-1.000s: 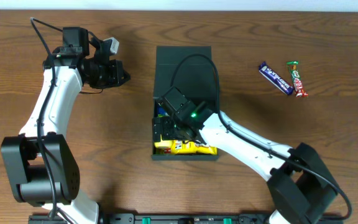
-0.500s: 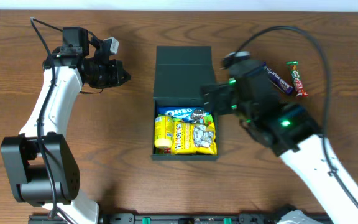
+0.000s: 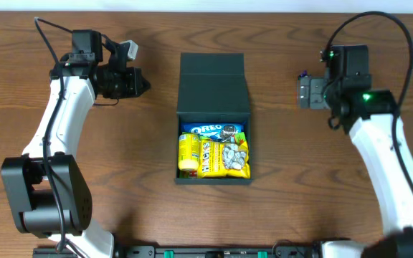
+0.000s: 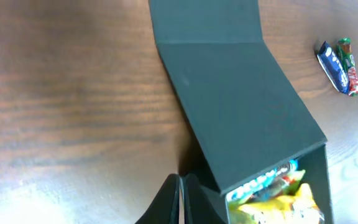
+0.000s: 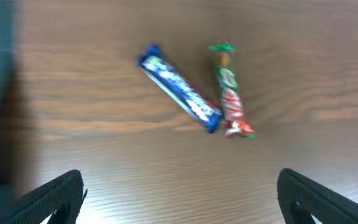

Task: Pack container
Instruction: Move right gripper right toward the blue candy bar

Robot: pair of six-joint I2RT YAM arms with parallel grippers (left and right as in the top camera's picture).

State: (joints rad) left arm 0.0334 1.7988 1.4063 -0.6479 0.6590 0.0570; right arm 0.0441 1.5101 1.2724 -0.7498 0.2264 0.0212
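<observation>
Two snack bars are now the right arm's business. From overhead, a second ago that arm was reaching down into the container (image 3: pixel 214 89). It has since swung out to the right side of the table (image 3: pixel 278 215), where the right gripper (image 3: pixel 310 93) hangs with its claw released and empty, covering the spot where the bars lay. The container sits in the middle of the table, its flap lid folded back flat on the far side. Its open near half holds an Oreo packet (image 3: pixel 212 130) and yellow packets (image 3: pixel 214 159). The left gripper (image 3: pixel 138 82) waits well to the left of the container, where it was before. From the left wrist, you look across the dark lid towards the snacks in the open box, and the two fingers at the bottom edge are pressed together, clenched on nothing. From the right wrist, a blue bar (image 5: pixel 179 88) and a green and red bar (image 5: pixel 230 93) lie on bare wood in a narrow V. They are close at one end, though you cannot tell whether they touch. The wide-spread fingers (image 5: pixel 51 198) frame them from below. Judging by this, the last drop into the box is finished and the next pick is being lined up. Two bars appear to remain before the lid can close.
</observation>
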